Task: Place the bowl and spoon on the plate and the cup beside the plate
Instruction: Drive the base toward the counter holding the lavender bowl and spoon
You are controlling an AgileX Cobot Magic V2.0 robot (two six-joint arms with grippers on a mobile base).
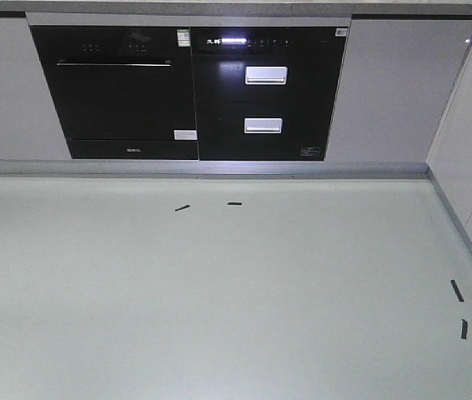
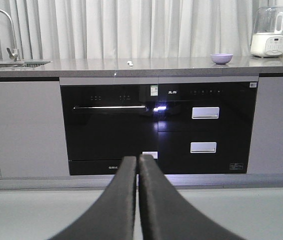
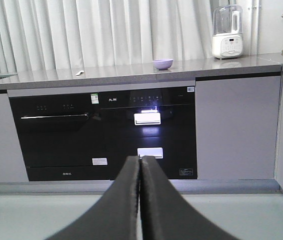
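Nearest, the left gripper [image 2: 137,158] and the right gripper [image 3: 140,159] each have their fingers pressed together on nothing, above the pale floor [image 1: 219,292]. Beyond the black built-in ovens [image 2: 156,125], the bowl [image 2: 221,58] stands upright on the grey bench [image 2: 181,66] towards its right end, near a white appliance [image 2: 268,32]. The spoon [image 2: 129,63] lies well apart to the bowl's left, around mid-bench.

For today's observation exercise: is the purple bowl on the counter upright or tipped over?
Upright: the bowl rests base-down on the counter, rim level on top.
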